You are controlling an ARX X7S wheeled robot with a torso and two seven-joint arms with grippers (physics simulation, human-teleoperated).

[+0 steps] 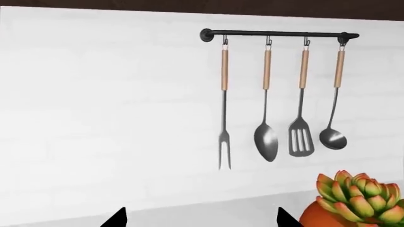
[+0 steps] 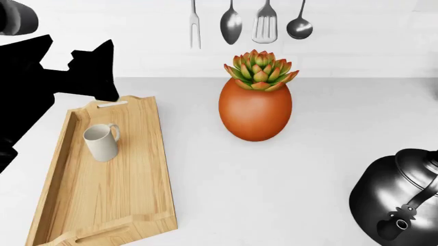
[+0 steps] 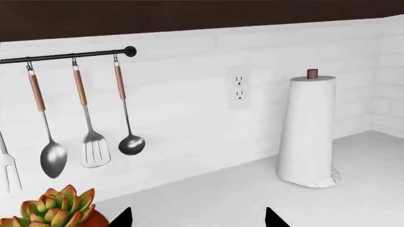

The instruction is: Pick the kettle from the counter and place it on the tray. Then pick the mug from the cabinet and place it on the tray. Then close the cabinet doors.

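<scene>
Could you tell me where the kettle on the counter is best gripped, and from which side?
Probably by the bail handle of the kettle, coming from above: the round glossy body looks too wide for the jaws. It sits at the head view's right, nearest the right arm.

Blk kettle, orange pot

The head view looks steeply down on the bench from close above, facing the wall, with the orange plant pot near its middle. Both wrist views sit low and look almost level at that wall. The left wrist view faces the utensil rail above the pot; the right wrist view faces further along, past the pot, to the paper towel roll. All three views share the pot and hanging utensils.
</scene>
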